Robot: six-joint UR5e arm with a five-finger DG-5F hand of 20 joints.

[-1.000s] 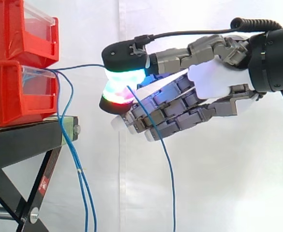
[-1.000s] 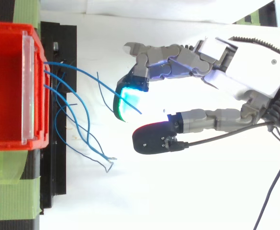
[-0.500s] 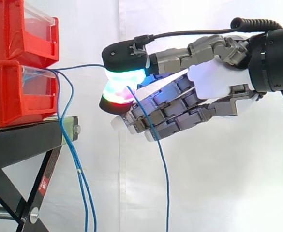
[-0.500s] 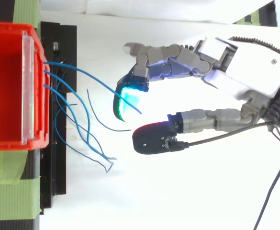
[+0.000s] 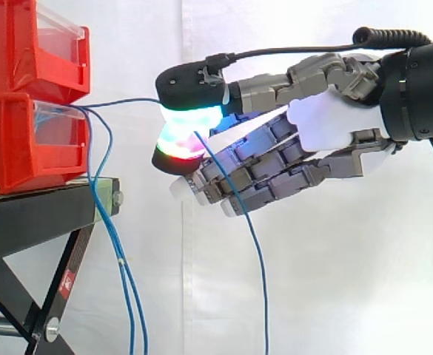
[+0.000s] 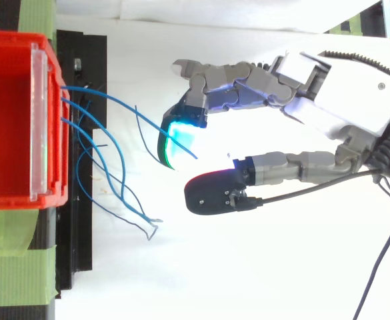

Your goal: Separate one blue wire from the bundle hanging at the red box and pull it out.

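Side view: pinching one blue wire (image 5: pixel 120 102) between glowing pads (image 5: pixel 183 140), the other fingers of the hand (image 5: pixel 327 122) lying half-curled below. Holding it stretched about level from the lower red bin (image 5: pixel 24 140) to the pinch, its free end hanging down past the fingers. Keeping well apart from the bundle (image 5: pixel 123 288), dangling beside the stand (image 5: pixel 38 218). Top view: holding the same wire above the bundle's loops.

Black stand (image 5: pixel 31 222): flat top, crossed legs under it, silver bolt (image 5: pixel 118 197) at its right end. White curtain (image 5: pixel 334 281) behind the stand, evenly lit (one vertical fold). Green tape (image 6: pixel 15 277) strips across the stand's top.
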